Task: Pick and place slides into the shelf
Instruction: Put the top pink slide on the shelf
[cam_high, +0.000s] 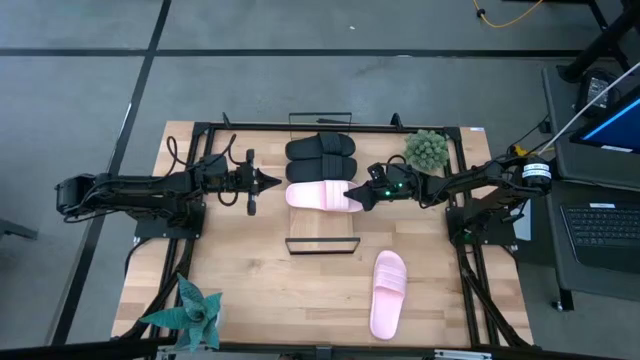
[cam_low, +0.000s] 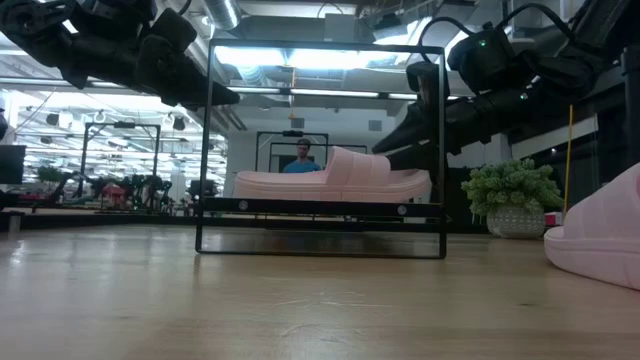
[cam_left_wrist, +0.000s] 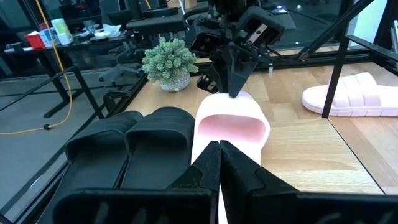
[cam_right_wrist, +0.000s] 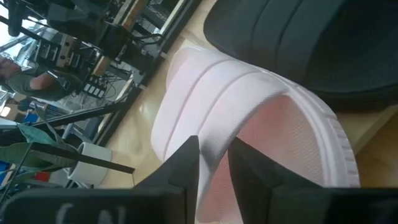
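While the right gripper (cam_high: 354, 196) pinches the edge of the pink slide (cam_high: 322, 196) on the shelf (cam_high: 322, 243) beside the black pair (cam_high: 322, 148), it should set it flat before releasing, left gripper (cam_high: 275, 181) closed, empty, waiting.

Both arms reach toward the table's centre, the left gripper (cam_high: 272, 181) closed and the right gripper (cam_high: 352, 192) partly open.
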